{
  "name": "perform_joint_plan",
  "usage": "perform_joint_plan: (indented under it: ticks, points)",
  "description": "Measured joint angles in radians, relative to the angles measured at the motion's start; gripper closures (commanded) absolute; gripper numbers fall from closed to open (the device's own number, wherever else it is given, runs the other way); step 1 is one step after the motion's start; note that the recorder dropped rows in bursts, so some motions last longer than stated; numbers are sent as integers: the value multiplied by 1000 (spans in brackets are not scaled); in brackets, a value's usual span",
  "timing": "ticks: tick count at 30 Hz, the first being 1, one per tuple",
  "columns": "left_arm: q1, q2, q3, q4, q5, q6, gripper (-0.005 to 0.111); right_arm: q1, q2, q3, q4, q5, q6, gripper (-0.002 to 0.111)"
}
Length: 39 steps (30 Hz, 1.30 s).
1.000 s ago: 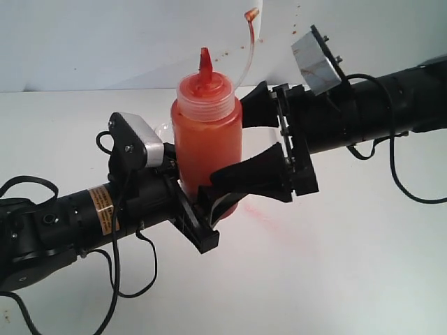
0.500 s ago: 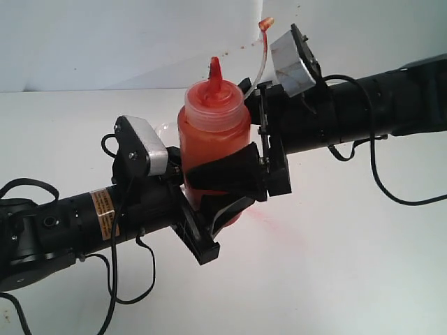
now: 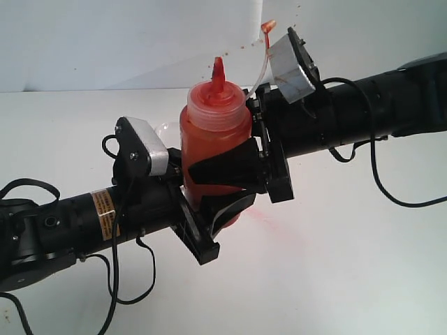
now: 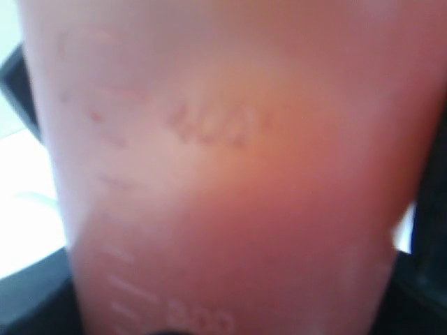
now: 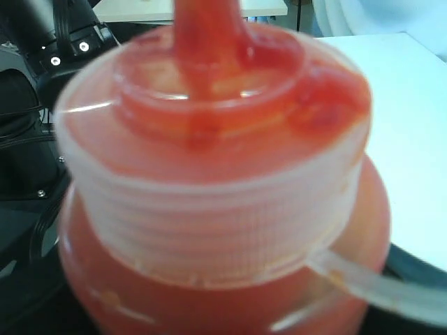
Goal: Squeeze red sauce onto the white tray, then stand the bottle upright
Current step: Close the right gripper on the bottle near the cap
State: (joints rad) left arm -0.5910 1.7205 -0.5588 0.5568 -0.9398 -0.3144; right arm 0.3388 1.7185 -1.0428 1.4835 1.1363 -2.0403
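The bottle (image 3: 213, 136) stands upright above the white surface, orange-red, with its pointed nozzle (image 3: 218, 70) up and its thin tethered cap (image 3: 267, 26) sticking up to the right. My left gripper (image 3: 206, 199) is shut on the bottle's lower body. My right gripper (image 3: 227, 150) is shut on its middle, one black finger (image 3: 223, 167) across the front. The bottle (image 4: 230, 174) fills the left wrist view. In the right wrist view its ribbed neck and shoulder (image 5: 209, 209) are very close. No red sauce blob shows, and I cannot pick out the white tray.
A faint pale pink smear (image 3: 269, 218) lies on the white surface just right of the bottle's base. Tiny red specks (image 3: 241, 47) dot the white back wall. Black cables hang from the left arm (image 3: 133, 279) and loop from the right arm (image 3: 380, 174).
The right gripper moved left and closed from wide open onto the bottle's middle. The bottle shifted slightly right and its cap moved with it. The left gripper kept its hold.
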Motion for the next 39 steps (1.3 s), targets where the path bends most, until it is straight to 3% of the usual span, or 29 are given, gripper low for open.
perform_joint_plan:
  ticks: [8,11,14,20,31,39]
  points:
    - [0,2,0,0,4,0,97,0,0,0,0,-2,-5,108]
    - [0,2,0,4,11,0,87,0,0,0,-4,-4,-6,108]
    - [0,2,0,4,20,0,67,0,0,0,-8,-6,-8,108]
    - [0,2,0,4,20,0,2,0,0,0,-12,-14,-8,108]
    - [0,-4,0,4,37,0,2,0,0,4,-16,-49,-8,108]
    - [0,-53,-2,4,263,-55,2,0,0,4,-16,-138,-8,108]
